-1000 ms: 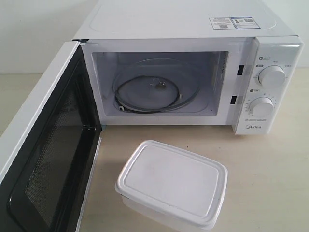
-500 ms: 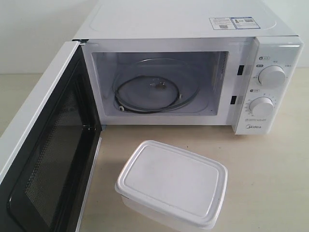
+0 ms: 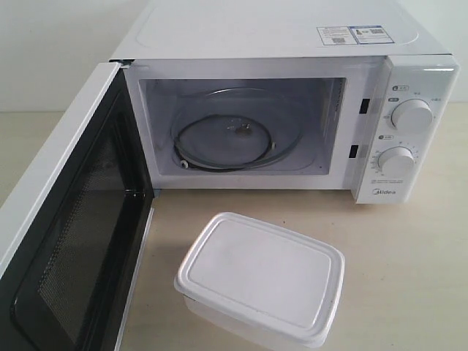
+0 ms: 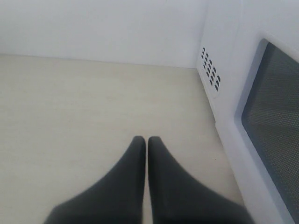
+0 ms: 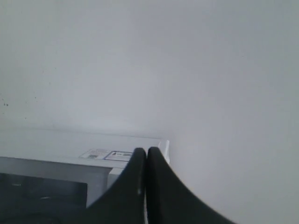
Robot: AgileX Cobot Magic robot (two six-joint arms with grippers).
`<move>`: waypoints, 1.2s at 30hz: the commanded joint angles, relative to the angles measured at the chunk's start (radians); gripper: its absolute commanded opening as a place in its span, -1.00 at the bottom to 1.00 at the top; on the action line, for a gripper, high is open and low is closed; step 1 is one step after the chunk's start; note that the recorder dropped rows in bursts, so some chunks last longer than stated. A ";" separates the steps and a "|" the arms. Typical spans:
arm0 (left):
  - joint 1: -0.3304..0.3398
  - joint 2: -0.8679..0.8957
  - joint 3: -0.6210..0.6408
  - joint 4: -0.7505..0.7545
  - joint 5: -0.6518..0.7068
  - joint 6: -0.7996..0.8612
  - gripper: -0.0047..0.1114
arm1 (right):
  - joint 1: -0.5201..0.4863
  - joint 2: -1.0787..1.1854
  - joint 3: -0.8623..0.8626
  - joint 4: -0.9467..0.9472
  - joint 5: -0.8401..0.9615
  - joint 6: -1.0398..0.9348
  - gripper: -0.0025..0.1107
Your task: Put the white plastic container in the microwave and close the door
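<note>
With both the left gripper (image 4: 147, 139) and right gripper (image 5: 146, 150) pressed together and empty, the box (image 3: 260, 276) sits lidded at lower centre before the microwave (image 3: 292, 110), so I'd spread wide, grip its sides level, clear the door (image 3: 69, 241).

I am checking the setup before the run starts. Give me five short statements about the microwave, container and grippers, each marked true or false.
1. The door of the microwave stands open. True.
2. The white plastic container sits on the glass turntable. False: it rests on the table in front of the microwave.
3. The container's lid is on. True.
4. The left gripper has its jaws wide apart. False: they are shut together, holding nothing.
5. The right gripper grips the container. False: its jaws are shut on nothing.
</note>
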 commanded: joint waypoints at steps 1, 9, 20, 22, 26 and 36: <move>-0.008 -0.003 0.004 0.001 -0.004 0.003 -0.84 | 0.001 0.209 -0.041 -0.002 -0.063 -0.028 -0.96; -0.008 -0.003 0.004 0.001 -0.004 0.003 -0.84 | 0.001 0.431 -0.041 -0.002 -0.314 0.084 -0.96; -0.008 -0.003 0.004 0.001 -0.004 0.003 -0.84 | 0.001 0.430 -0.041 -0.002 -0.297 0.166 -0.96; -0.008 -0.003 0.004 0.001 -0.004 0.003 -0.84 | 0.001 0.430 -0.041 -0.002 -0.295 0.166 -0.96; -0.008 -0.003 0.004 0.001 -0.004 0.003 -0.84 | 0.001 0.430 -0.041 -0.023 -0.274 0.166 -0.96; -0.008 -0.003 0.004 0.001 -0.004 0.003 -0.84 | 0.001 0.517 -0.026 -0.185 -0.273 0.222 -0.96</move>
